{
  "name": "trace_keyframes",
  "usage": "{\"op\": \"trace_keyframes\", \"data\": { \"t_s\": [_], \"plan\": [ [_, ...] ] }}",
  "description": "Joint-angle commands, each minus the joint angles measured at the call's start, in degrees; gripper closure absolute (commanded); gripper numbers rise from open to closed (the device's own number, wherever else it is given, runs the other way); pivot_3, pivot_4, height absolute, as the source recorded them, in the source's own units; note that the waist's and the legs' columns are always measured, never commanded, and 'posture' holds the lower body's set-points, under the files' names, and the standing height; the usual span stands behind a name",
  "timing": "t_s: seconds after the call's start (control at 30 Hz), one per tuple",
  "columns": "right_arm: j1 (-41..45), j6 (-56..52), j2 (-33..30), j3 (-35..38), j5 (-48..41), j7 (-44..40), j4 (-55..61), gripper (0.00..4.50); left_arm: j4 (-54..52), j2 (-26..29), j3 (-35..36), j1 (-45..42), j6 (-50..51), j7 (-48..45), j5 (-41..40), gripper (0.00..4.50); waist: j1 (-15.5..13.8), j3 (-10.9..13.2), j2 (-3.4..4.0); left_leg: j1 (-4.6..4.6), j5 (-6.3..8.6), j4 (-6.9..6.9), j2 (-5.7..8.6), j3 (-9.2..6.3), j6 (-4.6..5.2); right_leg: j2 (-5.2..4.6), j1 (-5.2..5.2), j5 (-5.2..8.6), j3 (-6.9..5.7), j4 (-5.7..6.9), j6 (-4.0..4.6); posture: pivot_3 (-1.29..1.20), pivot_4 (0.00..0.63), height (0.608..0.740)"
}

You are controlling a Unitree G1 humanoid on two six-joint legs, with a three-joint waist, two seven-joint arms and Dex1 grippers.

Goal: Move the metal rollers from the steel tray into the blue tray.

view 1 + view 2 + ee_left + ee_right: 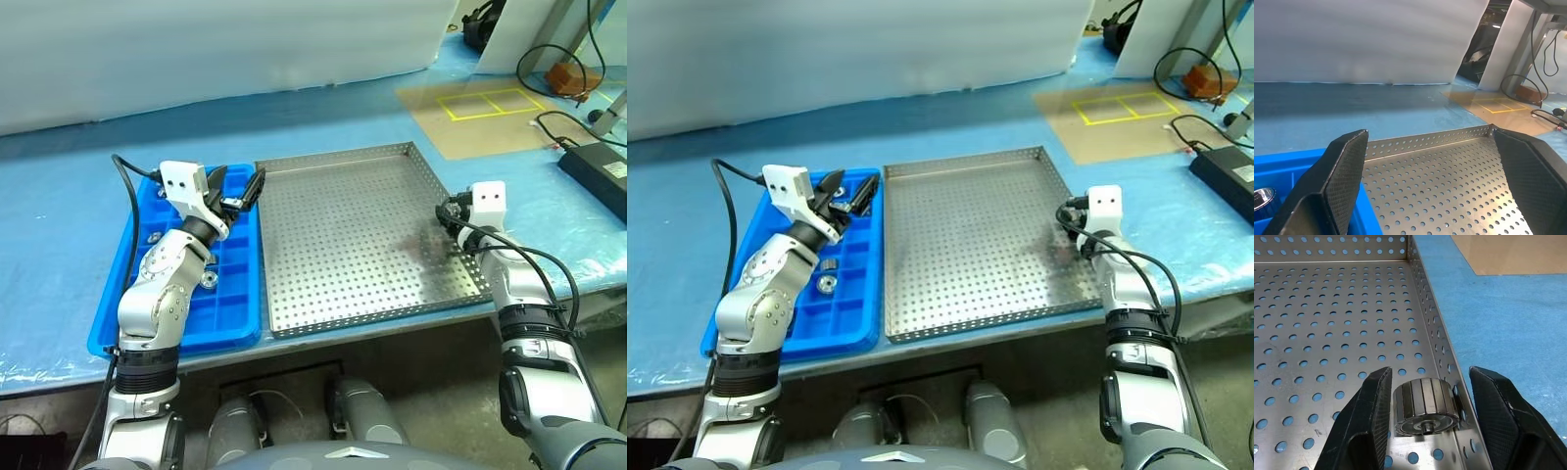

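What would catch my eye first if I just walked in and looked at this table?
Probably the big steel tray with its perforated floor in the middle of the pale blue table, with the bright blue tray right beside it on the robot's left. Next, the right pincer at the steel tray's right rim, its fingers open on either side of a lone ribbed metal roller. The left pincer hovers wide open over the blue tray.
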State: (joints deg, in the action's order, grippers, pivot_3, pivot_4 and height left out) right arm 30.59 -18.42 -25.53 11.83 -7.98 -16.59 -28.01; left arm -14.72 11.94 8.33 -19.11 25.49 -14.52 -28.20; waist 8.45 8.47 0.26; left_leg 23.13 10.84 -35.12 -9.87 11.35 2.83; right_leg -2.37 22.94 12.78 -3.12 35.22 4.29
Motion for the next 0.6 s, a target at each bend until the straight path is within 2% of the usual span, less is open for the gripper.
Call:
{"op": "trace_keyframes", "data": {
  "t_s": [0.03, 0.23, 0.6],
  "plan": [
    [-1.1, 0.1, 1.1, -1.6, -0.2, -1.7, 2.5, 1.92, -2.1, -0.1, -0.2, 0.0, -0.2, -0.3, -0.3, 0.19, 0.2, 0.0, 0.0, -0.01, 0.0, 0.0, 0.0, 0.0, 0.0, 0.0, -0.01, 0.0, -0.01, 0.0, 0.0, -0.43, 0.15, 0.74],
    [-2.0, 0.6, 2.1, -2.9, -0.5, -3.9, 5.6, 1.92, -2.4, -0.1, -0.2, 0.2, 0.0, -0.3, -0.4, 0.19, 0.7, 0.0, 0.0, -0.02, 0.0, 0.01, -0.05, -0.01, 0.0, 0.05, -0.01, 0.01, -0.02, -0.03, -0.01, -0.42, 0.15, 0.74],
    [3.6, 8.2, 3.6, -4.8, 2.9, -1.6, 7.7, 1.92, -2.9, -0.5, -0.8, 0.8, 0.2, -0.1, -0.3, 0.19, 2.8, 0.0, 0.01, -0.01, 0.0, 0.0, -0.02, -0.02, -0.01, 0.04, 0.01, 0.08, -0.03, -0.02, -0.15, -0.42, 0.15, 0.74]
  ]
}}
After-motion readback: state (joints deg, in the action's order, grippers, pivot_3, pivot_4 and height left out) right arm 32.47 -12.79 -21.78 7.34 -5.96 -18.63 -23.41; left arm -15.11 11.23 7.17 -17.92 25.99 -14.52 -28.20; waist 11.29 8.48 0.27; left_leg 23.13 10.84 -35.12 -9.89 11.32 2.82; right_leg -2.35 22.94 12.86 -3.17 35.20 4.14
